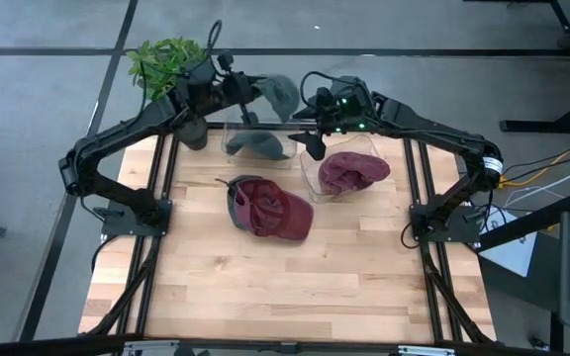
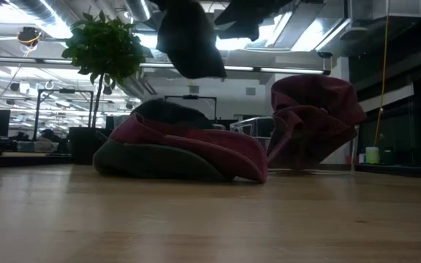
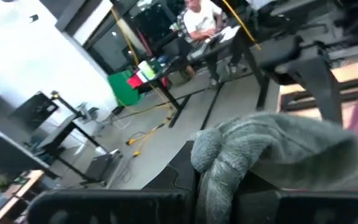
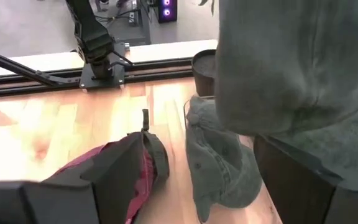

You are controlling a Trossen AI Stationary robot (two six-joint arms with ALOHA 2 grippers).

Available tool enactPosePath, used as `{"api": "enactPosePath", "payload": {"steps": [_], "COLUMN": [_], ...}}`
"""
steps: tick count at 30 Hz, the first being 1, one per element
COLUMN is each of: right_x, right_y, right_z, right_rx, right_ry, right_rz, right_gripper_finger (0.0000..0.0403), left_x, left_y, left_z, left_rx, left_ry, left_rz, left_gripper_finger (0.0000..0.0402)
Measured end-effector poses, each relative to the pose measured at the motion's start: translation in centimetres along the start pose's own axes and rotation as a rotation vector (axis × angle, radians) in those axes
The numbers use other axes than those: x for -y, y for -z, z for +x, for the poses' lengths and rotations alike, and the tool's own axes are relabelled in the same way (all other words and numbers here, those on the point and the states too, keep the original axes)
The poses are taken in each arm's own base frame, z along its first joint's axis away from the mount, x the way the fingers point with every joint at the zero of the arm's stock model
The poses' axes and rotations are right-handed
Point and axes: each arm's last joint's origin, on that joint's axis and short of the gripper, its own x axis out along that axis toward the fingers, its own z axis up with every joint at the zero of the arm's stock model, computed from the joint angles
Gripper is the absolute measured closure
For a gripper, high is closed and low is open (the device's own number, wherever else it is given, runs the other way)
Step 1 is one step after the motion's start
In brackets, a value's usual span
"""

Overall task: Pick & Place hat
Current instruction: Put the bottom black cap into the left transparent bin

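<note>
The tabletop (image 1: 265, 277) is pale, smooth wood with a faint sheen. The maroon cap (image 1: 270, 210) is soft, matt cloth, and the grey hat (image 1: 277, 94) is napped, matt fabric. The bins (image 1: 315, 178) are clear, glossy plastic.

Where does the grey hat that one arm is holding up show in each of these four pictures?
High view: grey hat at top centre, above the clear bin.
Low view: dark shape hanging at top centre.
Left wrist view: grey cloth low in the picture.
Right wrist view: fills the upper right.
Shared landmark: the potted plant.
</note>
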Motion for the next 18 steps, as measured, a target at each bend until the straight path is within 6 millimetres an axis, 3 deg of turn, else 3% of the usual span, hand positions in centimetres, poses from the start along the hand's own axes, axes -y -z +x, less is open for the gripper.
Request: {"api": "enactPosePath", "payload": {"steps": [5,14,18], "right_x": [0.0,0.0,-0.1], "right_y": [0.1,0.3,0.5], "right_z": [0.0,0.0,0.0], "right_rx": [-0.006,-0.028,-0.051], "right_ry": [0.001,0.002,-0.001], "right_rz": [0.001,0.011,0.027], "right_gripper_finger": [0.0097,0.0097,0.0097], "left_x": [0.1,1.6,2.1], "left_y": [0.3,2.7,3.6], "left_z": [0.5,3.7,3.9], "left_rx": [-0.043,-0.19,-0.27], "left_ry": [-0.032,-0.015,0.011], "left_rz": [0.029,0.048,0.06], "left_gripper_finger": [0.0395,0.0395,0.0395]}}
